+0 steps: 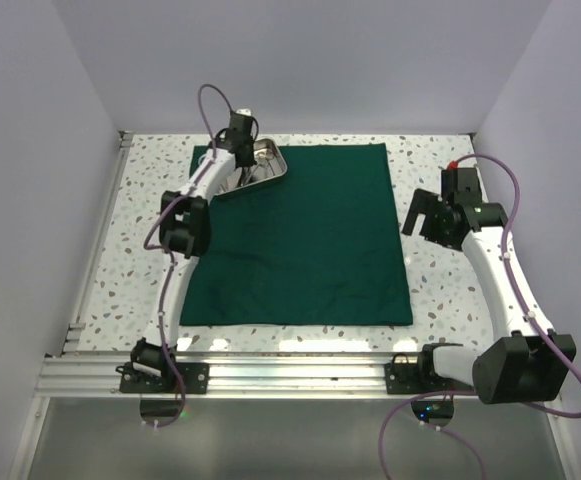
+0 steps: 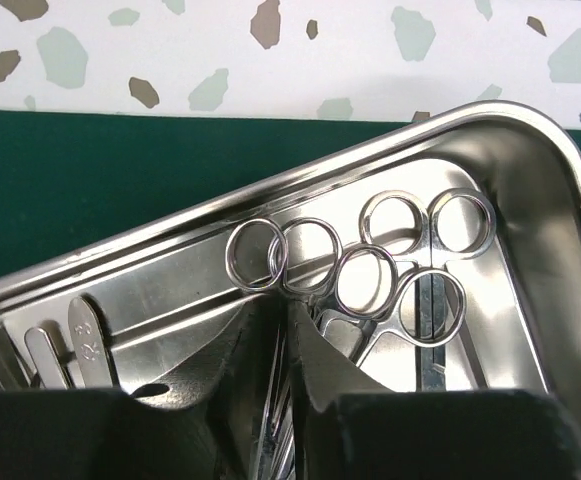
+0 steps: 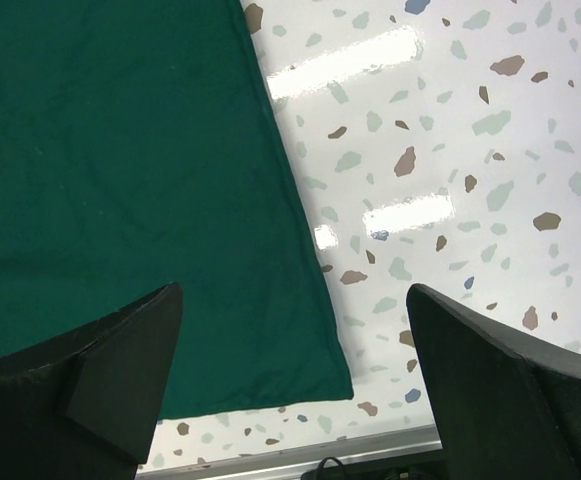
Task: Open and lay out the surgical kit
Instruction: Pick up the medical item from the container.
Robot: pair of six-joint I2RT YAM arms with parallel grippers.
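Observation:
The dark green cloth point(image 1: 310, 240) lies spread flat as a large drape. The steel tray point(image 1: 273, 174) sits on its far left corner. My left gripper point(image 1: 249, 150) reaches down into the tray point(image 2: 390, 140). Its fingers point(image 2: 285, 330) are closed on the thin shanks of a ring-handled steel instrument point(image 2: 282, 256); I cannot tell if it is scissors or forceps. Two more ring-handled instruments point(image 2: 410, 260) lie beside it, and flat tweezers point(image 2: 82, 335) lie at the left. My right gripper point(image 1: 417, 215) is open and empty above the cloth's right edge point(image 3: 300, 230).
Speckled tabletop point(image 1: 440, 290) surrounds the cloth. An aluminium rail point(image 1: 290, 375) runs along the near edge and another point(image 1: 100, 240) along the left side. White walls enclose the back and sides.

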